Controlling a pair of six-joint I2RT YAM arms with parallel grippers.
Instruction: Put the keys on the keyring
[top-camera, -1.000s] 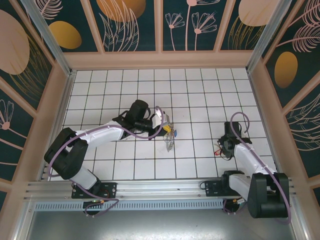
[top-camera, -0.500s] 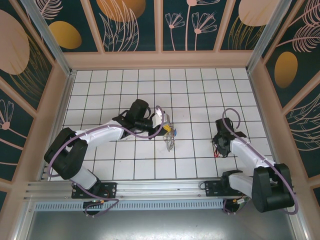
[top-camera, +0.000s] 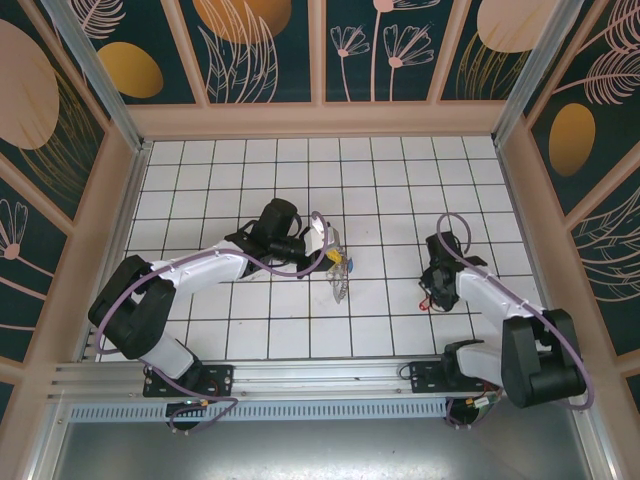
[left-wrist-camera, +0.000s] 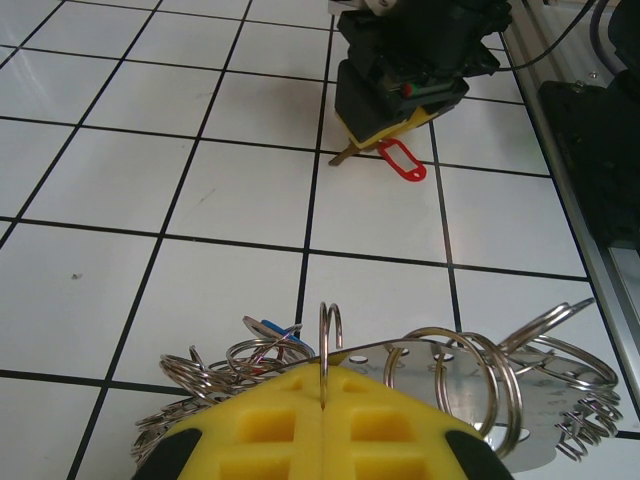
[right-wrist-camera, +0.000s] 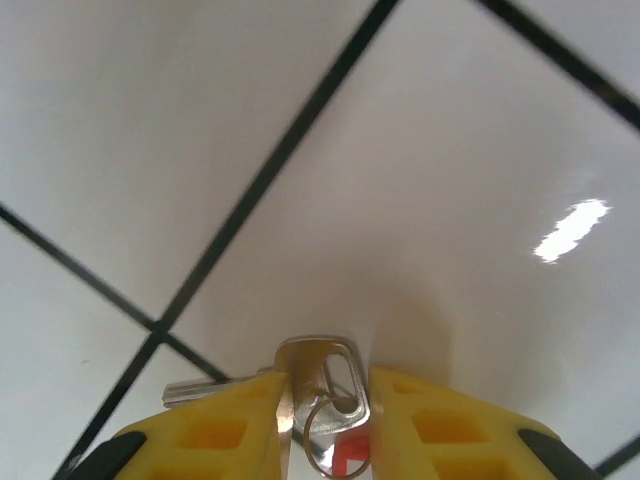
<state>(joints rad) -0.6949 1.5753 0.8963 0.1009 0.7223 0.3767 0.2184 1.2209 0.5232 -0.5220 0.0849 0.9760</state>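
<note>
The keyring (left-wrist-camera: 470, 390) is a thin silvery plate fringed with wire loops, held up just over the tiles in the left wrist view. My left gripper (left-wrist-camera: 323, 405) is shut on one upright loop (left-wrist-camera: 331, 335) of it. A blue-tagged key (left-wrist-camera: 272, 328) hangs among the loops on the left. Seen from above, the keyring (top-camera: 340, 282) hangs below the left gripper (top-camera: 335, 255). My right gripper (right-wrist-camera: 322, 400) is shut on the head of a silver key (right-wrist-camera: 320, 375) with a red tag (left-wrist-camera: 402, 160), low over the floor. From above, that right gripper (top-camera: 430, 293) is about two tiles right of the keyring.
The white tiled floor (top-camera: 380, 180) is walled in by wooden panels. An aluminium rail (top-camera: 300, 375) with both arm bases runs along the near edge. The left arm's purple cable (top-camera: 290, 268) loops beside the keyring.
The right arm has swung left toward the keyring, bringing the red-tagged key with it. The left arm and the keyring have stayed put.
</note>
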